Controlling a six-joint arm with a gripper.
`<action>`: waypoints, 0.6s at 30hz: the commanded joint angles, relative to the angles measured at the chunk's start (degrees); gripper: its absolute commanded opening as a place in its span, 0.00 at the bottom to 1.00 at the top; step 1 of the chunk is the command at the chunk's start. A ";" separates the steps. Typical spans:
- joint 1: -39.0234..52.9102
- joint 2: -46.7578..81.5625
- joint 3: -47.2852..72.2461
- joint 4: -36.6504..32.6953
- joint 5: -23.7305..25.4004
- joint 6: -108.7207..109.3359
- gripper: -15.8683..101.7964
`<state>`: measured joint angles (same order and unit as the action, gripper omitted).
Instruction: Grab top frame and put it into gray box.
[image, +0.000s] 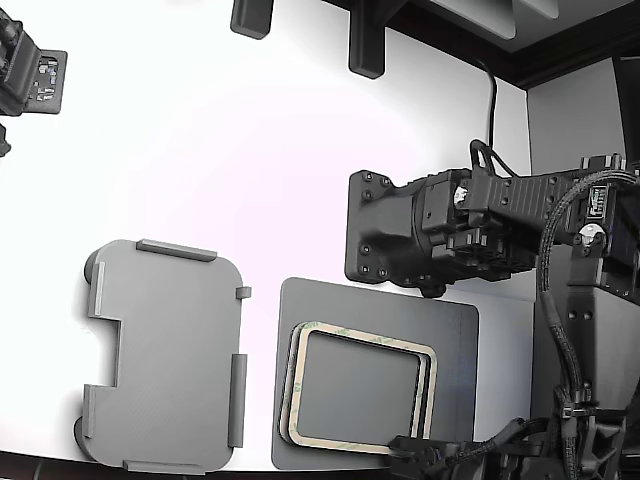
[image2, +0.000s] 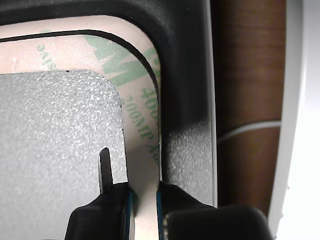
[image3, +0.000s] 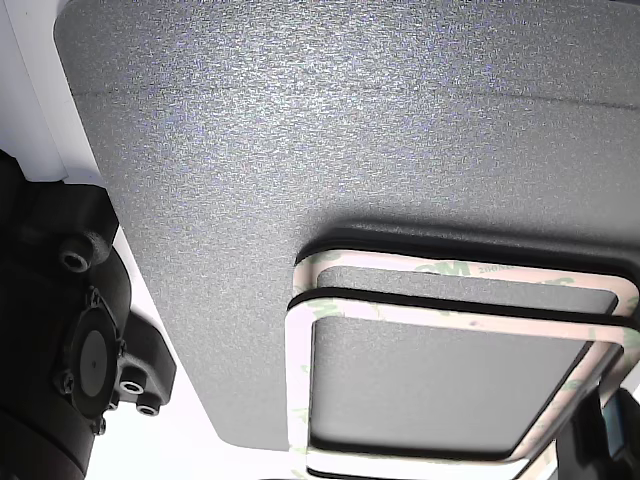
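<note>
Two lookalike tan frames lie stacked, slightly offset, on a dark gray mat (image: 452, 340). The top frame (image: 300, 385) shows close in the wrist view (image2: 142, 145), with green print on it. My gripper (image: 407, 443) sits at the stack's near edge. In the wrist view the gripper (image2: 145, 202) has one finger (image2: 107, 210) inside the opening and the other outside, pads against both edges of the frame strip. The other view shows the top frame (image3: 450, 312) shifted over the lower frame (image3: 450, 268). The light gray box (image: 165, 360) lies empty at the exterior view's left.
The base of my own black arm (image: 450, 230) stands on the table just behind the mat, at the exterior view's right. Black fixtures (image: 365, 40) stand at the back and a black device (image: 30, 75) at the back left. A wooden surface (image2: 250, 100) shows beyond the table edge.
</note>
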<state>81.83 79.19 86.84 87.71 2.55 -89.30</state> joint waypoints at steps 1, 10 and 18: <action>-0.53 1.05 -6.77 4.92 0.35 1.85 0.04; -0.97 3.87 -15.38 7.03 7.38 31.55 0.04; -3.78 4.13 -18.90 6.50 21.18 58.71 0.04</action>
<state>79.19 81.39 70.14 93.96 19.25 -45.18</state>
